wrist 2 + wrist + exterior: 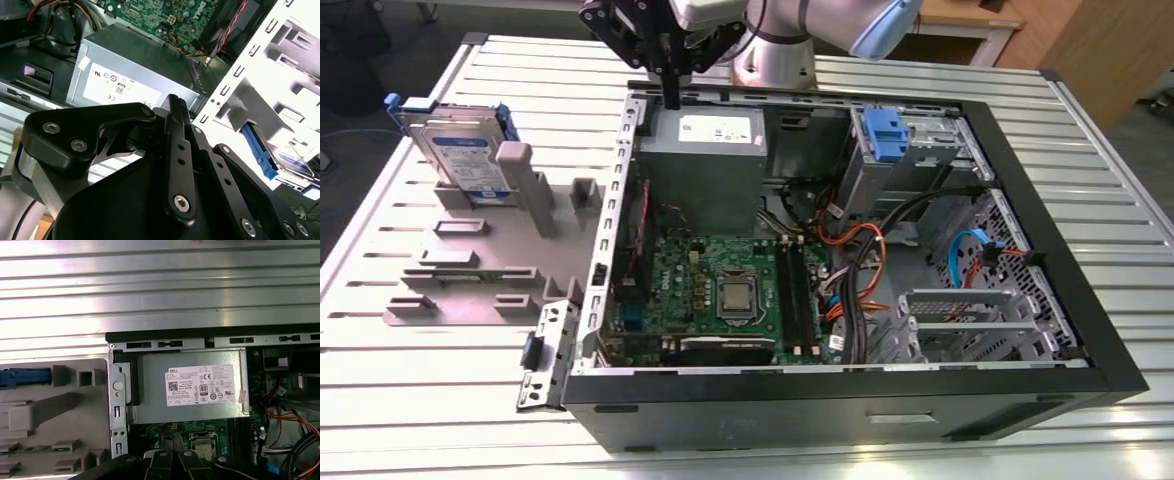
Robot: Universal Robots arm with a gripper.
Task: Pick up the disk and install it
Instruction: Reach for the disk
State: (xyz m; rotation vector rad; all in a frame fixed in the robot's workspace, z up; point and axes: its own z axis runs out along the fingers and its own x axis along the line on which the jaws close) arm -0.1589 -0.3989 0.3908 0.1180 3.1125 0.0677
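The disk is a silver drive with a white-and-blue label and a blue frame. It stands on edge in a grey holder at the exterior view's left, outside the computer case. Its blue frame shows in the first wrist view, and the disk shows again in the second wrist view. My gripper hangs over the case's far edge above the grey power supply, to the right of the disk and apart from it. Its fingers are shut on nothing.
The open case holds a green motherboard, orange and black cables and a drive cage with a blue latch at the far right. The grey holder has several empty slots. Everything rests on a ribbed metal table.
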